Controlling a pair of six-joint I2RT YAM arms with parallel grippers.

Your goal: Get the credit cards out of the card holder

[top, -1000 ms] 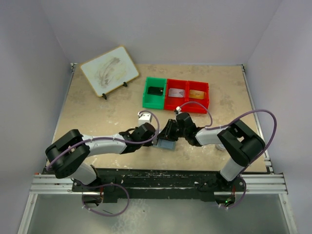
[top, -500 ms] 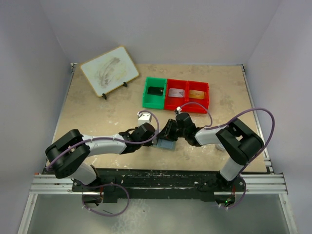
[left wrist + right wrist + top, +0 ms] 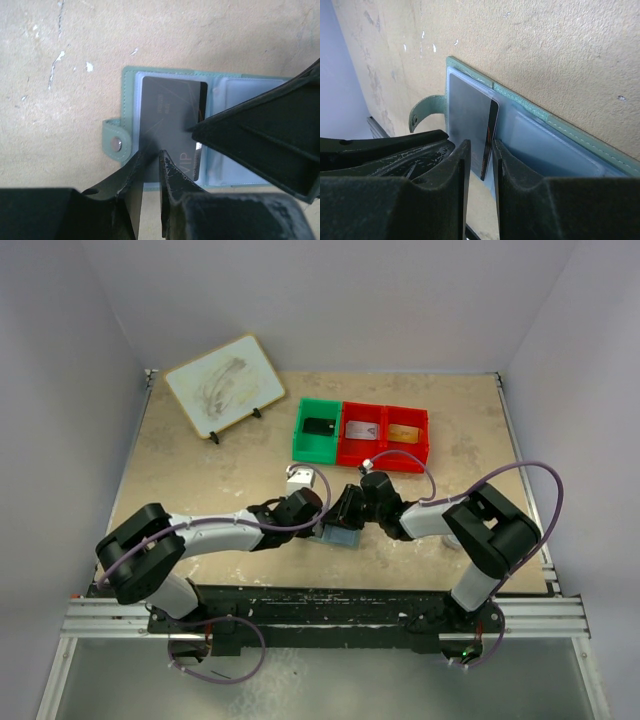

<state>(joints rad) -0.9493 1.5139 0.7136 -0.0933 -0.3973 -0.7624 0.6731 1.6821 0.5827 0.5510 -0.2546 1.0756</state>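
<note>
One dark card (image 3: 167,110) sat in the strap-side sleeve of the card holder (image 3: 129,100). The holder lay opened flat on the table (image 3: 60,125) near its front edge, between the two arms, with its snap strap (image 3: 114,144) sticking out sideways. The left gripper (image 3: 152,155) had its fingers only a sliver apart, tips touching the card's near edge; whether they pinched anything I could not tell. The right gripper (image 3: 480,145) was likewise narrowed, with the card's long edge showing in its gap, so its grip was unclear too. Its finger covered part of the pale second panel, and the holder's near edge was lost under the left fingers. Farther back stood a green bin (image 3: 300,430) and red bins (image 3: 384,430), with cards inside.
</note>
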